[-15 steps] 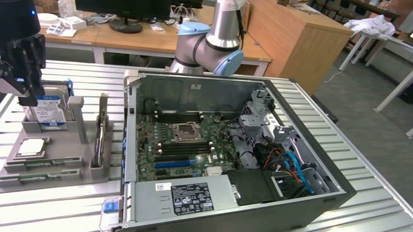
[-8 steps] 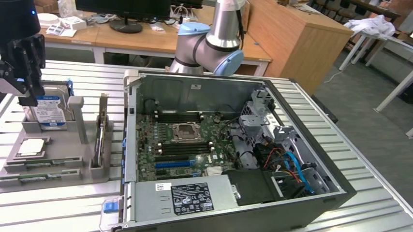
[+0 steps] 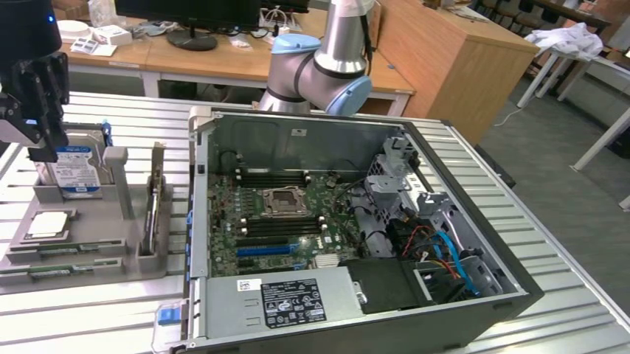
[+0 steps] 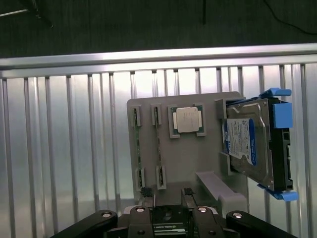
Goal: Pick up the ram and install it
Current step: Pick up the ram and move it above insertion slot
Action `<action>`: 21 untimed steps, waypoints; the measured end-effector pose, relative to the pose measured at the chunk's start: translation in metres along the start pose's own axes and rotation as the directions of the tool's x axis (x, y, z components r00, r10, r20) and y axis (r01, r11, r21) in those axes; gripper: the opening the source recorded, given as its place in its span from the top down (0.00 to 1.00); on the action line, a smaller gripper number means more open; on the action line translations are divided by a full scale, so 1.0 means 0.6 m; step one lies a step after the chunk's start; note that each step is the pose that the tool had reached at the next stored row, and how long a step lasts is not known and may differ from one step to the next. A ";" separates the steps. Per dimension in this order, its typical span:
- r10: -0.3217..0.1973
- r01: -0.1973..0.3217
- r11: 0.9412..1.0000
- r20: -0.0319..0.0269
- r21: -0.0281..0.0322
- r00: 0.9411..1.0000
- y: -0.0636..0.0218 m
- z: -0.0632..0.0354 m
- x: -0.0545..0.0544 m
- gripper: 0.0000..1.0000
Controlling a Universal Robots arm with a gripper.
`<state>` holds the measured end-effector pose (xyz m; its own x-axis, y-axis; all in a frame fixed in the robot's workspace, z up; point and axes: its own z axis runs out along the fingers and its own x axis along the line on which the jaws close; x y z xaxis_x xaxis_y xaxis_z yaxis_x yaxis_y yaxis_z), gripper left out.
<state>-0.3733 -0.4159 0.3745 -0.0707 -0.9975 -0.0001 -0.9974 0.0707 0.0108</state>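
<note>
Gripper [image 3: 37,140] is hanging over the tray [image 3: 99,254] at the exterior view's left, well apart from the open case [image 3: 473,295]. Jaws are standing part open and gripping nothing.

Ram [image 4: 137,148] is sitting in the tray, a thin green stick held by a clip at each end, untouched. A twin stick [image 4: 159,144] is lying just beside it and parallel. The CPU [image 4: 187,120] is resting one pocket further along, and the drive [image 4: 247,144] is standing upright past that. In the exterior view the ram [image 3: 61,251] is showing along the tray's near edge.

Handling, as you are judging it:
- You are dealing with a light, stiff board. Weight is no worry, bending is.
- It is fragile: small chips on the faces, contacts along one long edge. Be keeping the pads off both.
- The faces are looking smooth, so a shallow pinch is likely to be slipping.
- You are best taking hold across the thickness at mid-length, between the two clips, so the stick is hanging level.
- The twin is crowding one side, so you are working with little room for the finger there.
</note>
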 end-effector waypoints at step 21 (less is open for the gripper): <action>-0.014 0.014 1.000 0.000 0.000 1.000 0.000 0.031 0.000 0.64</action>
<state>-0.3733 -0.4160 0.3561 -0.0570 -0.9984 0.0001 -0.9983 0.0570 0.0110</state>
